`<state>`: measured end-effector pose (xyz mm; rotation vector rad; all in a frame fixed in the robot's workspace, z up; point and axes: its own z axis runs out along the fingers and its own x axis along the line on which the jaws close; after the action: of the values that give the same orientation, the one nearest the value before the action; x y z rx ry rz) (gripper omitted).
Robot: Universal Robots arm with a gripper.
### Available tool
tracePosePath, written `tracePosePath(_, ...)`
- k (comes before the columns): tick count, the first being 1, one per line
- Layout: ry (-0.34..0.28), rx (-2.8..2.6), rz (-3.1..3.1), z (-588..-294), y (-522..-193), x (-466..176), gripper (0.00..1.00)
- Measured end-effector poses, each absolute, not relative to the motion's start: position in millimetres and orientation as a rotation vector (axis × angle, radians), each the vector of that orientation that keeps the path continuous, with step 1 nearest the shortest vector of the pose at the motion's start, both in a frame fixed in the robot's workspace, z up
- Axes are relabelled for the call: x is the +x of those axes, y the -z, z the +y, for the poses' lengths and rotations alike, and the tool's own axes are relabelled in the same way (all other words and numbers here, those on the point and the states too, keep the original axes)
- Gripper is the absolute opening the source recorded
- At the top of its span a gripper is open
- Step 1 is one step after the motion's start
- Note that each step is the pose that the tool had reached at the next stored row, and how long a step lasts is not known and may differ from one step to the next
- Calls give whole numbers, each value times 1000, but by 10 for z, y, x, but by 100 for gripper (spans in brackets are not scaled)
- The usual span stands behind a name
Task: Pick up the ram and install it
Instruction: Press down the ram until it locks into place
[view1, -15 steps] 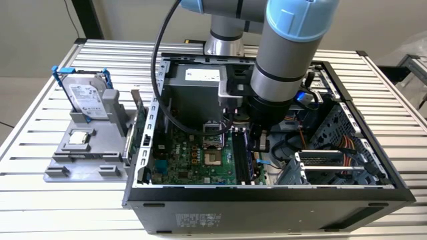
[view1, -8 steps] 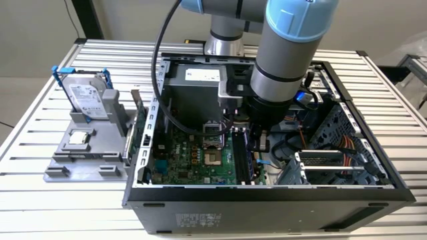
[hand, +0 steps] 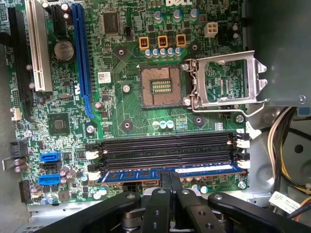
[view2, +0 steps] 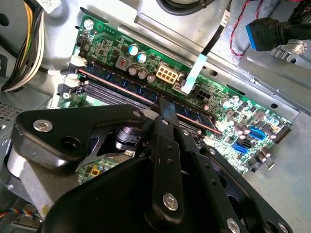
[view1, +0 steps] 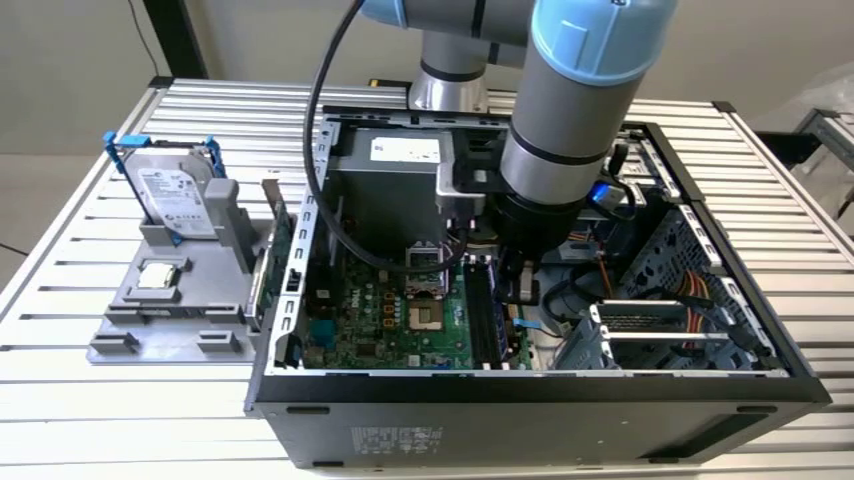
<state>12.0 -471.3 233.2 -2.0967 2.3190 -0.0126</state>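
Observation:
The ram (hand: 141,174) is a thin blue-green stick lying along the outermost memory slot of the motherboard (hand: 126,111), beside the empty black slots (hand: 165,145). In the second wrist view the ram (view2: 121,88) runs slantwise across the board. My gripper (hand: 170,175) is down on the middle of the stick, its black fingers closed together and its tips against the ram's upper edge (view2: 163,104). In the exterior view the gripper (view1: 514,290) reaches down into the open computer case (view1: 534,390), over the memory slots.
The processor socket (hand: 160,87) is bare, its metal frame (hand: 226,80) swung open. A white ribbon cable (view2: 194,73) and wire bundles (view1: 694,300) crowd the case. On the exterior view's left, a grey holder (view1: 134,345) carries a silver hard drive (view1: 174,195) and a small square chip (view1: 160,275).

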Motion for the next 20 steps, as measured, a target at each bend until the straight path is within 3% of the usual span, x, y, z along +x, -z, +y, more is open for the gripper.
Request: tracePosePath(20,13,-2097,2320,-4714,-2222,120,0)
